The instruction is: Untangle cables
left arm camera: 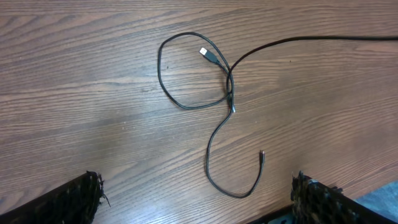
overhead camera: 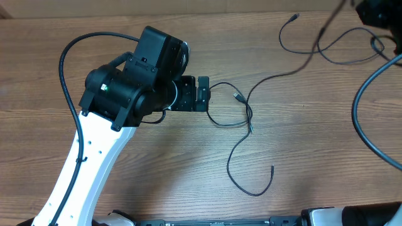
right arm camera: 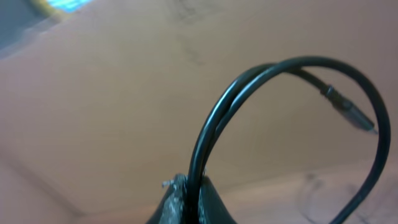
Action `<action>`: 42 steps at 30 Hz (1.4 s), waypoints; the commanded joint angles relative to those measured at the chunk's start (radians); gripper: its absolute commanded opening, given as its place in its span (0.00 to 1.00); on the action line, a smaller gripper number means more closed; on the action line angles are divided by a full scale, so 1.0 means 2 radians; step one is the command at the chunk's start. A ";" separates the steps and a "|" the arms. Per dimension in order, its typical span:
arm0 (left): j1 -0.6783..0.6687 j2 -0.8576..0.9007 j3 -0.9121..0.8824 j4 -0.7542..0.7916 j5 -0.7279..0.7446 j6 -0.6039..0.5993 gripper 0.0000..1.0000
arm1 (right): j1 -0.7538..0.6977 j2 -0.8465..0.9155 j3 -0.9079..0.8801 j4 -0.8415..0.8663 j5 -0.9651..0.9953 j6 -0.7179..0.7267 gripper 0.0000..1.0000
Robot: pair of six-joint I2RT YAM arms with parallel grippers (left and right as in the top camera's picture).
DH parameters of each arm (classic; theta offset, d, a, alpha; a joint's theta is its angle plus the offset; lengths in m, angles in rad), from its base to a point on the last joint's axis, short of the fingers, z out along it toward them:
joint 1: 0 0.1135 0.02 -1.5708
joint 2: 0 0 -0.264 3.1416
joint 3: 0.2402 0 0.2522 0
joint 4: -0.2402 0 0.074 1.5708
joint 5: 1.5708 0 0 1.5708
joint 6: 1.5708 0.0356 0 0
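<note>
One thin black cable point(overhead camera: 230, 164) lies on the wooden table in a loop with a crossing, its silvery plug point(overhead camera: 237, 96) just right of my left gripper point(overhead camera: 202, 93). In the left wrist view the loop point(left arm camera: 185, 104), the silvery plug point(left arm camera: 204, 52) and a curled tail point(left arm camera: 231, 193) lie ahead of the open, empty left gripper point(left arm camera: 196, 202). A strand runs up and right toward my right gripper point(overhead camera: 370, 11) at the top right edge. In the right wrist view that gripper point(right arm camera: 194, 190) is shut on a doubled black cable point(right arm camera: 214, 118) with a plug end point(right arm camera: 348, 112), held above the table.
More thin cable point(overhead camera: 342, 59) loops at the back right with a small plug end point(overhead camera: 295, 17). A thick black arm cable point(overhead camera: 359, 122) curves along the right edge, and another point(overhead camera: 66, 56) arcs behind the left arm. The table's front edge point(left arm camera: 373, 199) is close by.
</note>
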 commanded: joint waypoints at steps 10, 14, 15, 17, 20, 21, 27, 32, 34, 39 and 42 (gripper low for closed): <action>0.002 -0.008 0.000 0.000 -0.003 -0.007 1.00 | -0.002 0.084 0.000 -0.232 0.125 0.002 0.04; 0.002 -0.008 0.000 0.000 -0.003 -0.007 1.00 | -0.001 0.101 -0.044 -0.241 0.056 -0.017 0.04; 0.002 -0.008 0.000 0.000 -0.003 -0.007 1.00 | 0.000 0.104 -0.062 -0.241 0.043 -0.017 0.04; 0.002 -0.008 0.000 0.000 -0.003 -0.007 1.00 | -0.001 0.110 -0.093 -0.238 0.046 -0.017 0.04; 0.002 -0.008 0.000 0.000 -0.003 -0.007 1.00 | -0.001 0.119 -0.146 -0.230 0.046 -0.015 0.04; 0.002 -0.008 0.000 0.000 -0.003 -0.007 1.00 | -0.001 0.120 -0.166 -0.226 0.046 -0.015 0.04; 0.002 -0.008 0.000 0.000 -0.003 -0.007 0.99 | -0.001 0.120 -0.278 -0.191 0.046 -0.015 0.16; 0.002 -0.008 0.000 0.000 -0.003 -0.007 1.00 | -0.001 0.120 -0.378 -0.138 0.042 -0.015 0.25; 0.002 -0.008 0.000 0.000 -0.003 -0.007 1.00 | -0.001 0.120 -0.410 -0.114 0.028 -0.015 0.37; 0.002 -0.008 0.000 0.000 -0.003 -0.007 1.00 | 0.000 0.120 -0.450 -0.082 -0.027 -0.016 0.64; 0.002 -0.008 0.000 0.000 -0.003 -0.007 1.00 | 0.000 0.120 -0.452 -0.074 -0.051 -0.018 0.74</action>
